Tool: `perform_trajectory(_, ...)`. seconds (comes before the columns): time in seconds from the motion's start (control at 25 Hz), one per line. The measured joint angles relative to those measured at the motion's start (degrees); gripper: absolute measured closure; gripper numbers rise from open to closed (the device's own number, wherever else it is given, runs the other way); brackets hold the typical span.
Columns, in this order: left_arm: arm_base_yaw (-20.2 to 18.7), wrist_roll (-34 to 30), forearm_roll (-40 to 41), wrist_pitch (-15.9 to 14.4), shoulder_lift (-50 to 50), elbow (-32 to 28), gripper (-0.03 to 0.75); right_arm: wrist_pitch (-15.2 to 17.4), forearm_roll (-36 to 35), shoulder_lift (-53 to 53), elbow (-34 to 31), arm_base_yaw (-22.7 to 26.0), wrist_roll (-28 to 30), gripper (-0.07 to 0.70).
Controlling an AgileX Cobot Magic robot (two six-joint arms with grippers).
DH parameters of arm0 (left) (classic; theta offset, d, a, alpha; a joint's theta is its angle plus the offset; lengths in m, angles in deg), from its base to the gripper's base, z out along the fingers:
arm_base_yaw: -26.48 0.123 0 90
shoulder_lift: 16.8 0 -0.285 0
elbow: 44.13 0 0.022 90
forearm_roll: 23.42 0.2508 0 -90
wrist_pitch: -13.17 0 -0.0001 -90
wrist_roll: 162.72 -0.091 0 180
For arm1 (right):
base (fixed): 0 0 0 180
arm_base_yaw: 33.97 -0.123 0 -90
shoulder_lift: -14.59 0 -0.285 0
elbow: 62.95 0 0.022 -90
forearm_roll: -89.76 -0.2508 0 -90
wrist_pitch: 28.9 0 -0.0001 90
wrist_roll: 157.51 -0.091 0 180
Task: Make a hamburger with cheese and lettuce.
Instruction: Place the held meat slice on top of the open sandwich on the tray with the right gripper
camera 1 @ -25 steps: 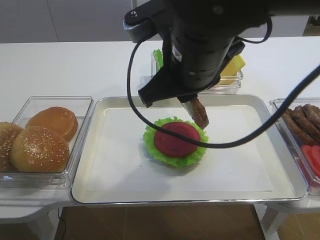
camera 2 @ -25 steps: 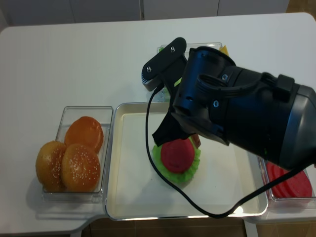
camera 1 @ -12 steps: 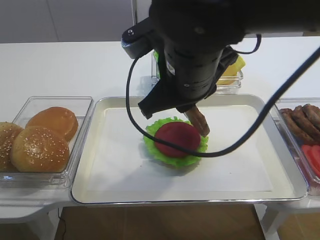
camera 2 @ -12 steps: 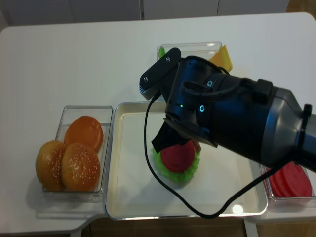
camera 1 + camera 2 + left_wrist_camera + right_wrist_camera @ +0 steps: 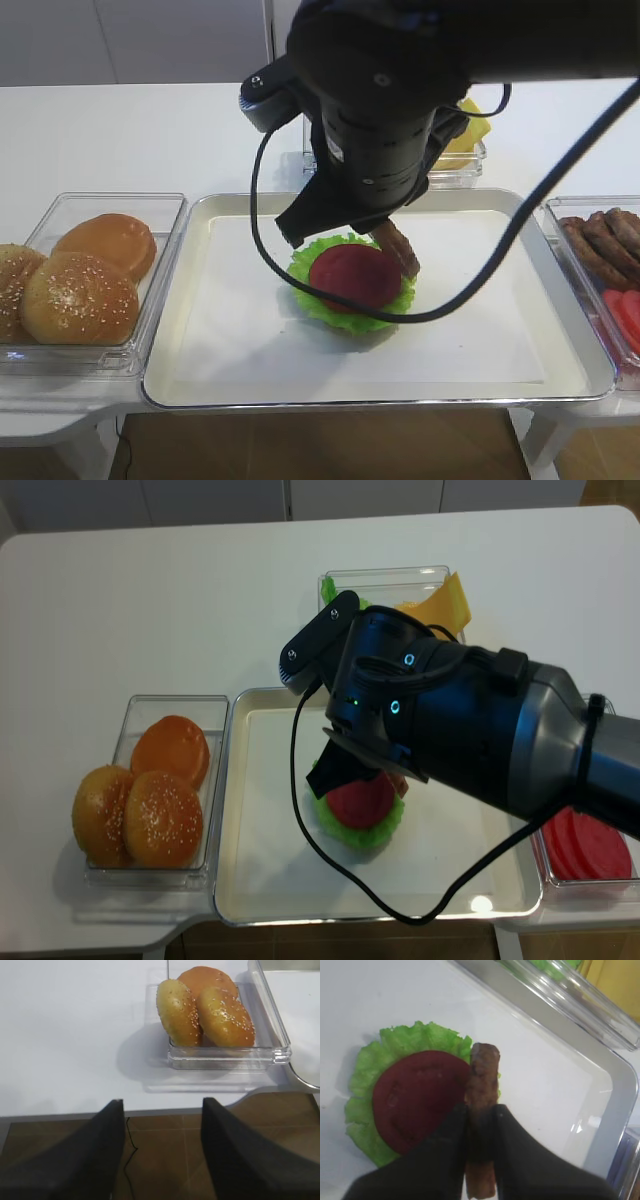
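The hamburger (image 5: 352, 275) (image 5: 420, 1095) (image 5: 360, 805) lies mid-tray: a frilly lettuce leaf (image 5: 362, 1070) topped by a red disc. My right gripper (image 5: 481, 1110) is shut on a brown sausage (image 5: 482, 1077) (image 5: 400, 248), hanging just over the stack's right rim. Cheese slices (image 5: 468, 135) (image 5: 445, 600) and spare lettuce (image 5: 316, 115) sit in the clear box behind the tray, partly hidden by the arm. My left gripper (image 5: 162, 1102) is open with nothing between its fingers, out over the floor in front of the table edge.
A silver tray (image 5: 200, 350) holds the stack. A clear box of sesame buns (image 5: 80, 280) (image 5: 205, 1010) stands to its left. At the right a box holds loose sausages (image 5: 605, 245) and red discs (image 5: 590, 845). The big black right arm (image 5: 450, 730) covers the tray's back.
The right arm has come down and a little left with the sausage, bringing it closer to the stack's right edge. The stack and the left gripper have not moved.
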Motion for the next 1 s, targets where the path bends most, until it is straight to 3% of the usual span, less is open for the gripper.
perform_trajectory(0.48, 0.0, 0.0, -0.02, 0.0, 0.0, 0.0, 0.346, 1.77, 0.07, 1.07, 0.09, -0.04, 0.0, 0.521)
perform_trajectory(1.0, 0.0, 0.0, -0.02, 0.0, 0.0, 0.0, 0.346, 0.23, -1.76, 1.07, 0.09, -0.04, 0.0, 0.521)
